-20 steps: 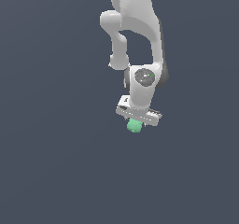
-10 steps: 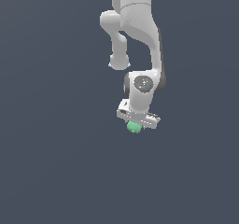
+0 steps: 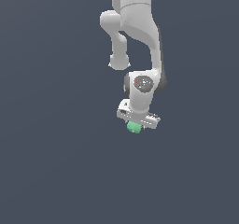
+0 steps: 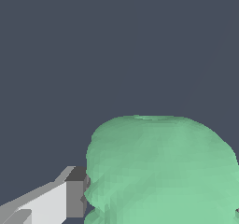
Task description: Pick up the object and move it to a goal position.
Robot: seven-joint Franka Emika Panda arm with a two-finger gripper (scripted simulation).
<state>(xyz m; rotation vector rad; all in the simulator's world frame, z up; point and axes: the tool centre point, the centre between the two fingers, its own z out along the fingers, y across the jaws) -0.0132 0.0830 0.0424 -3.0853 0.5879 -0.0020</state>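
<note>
The object [image 3: 134, 127] is a small mint-green lumpy lump sitting right under the white hand of the arm in the exterior view. My gripper [image 3: 135, 127] is shut on the object; most of the lump is hidden by the hand. In the wrist view the object [image 4: 161, 171] fills much of the picture, and one white finger with a grey pad [image 4: 74, 199] presses against its side. The other finger is out of that picture.
A plain dark grey-blue surface [image 3: 56, 171] lies all around. The white arm [image 3: 140, 36] rises above the hand to the top edge of the exterior view. No goal marker shows.
The arm and hand have sunk a little in the exterior view over the last second, at about the same left-right place. The grip looks new.
</note>
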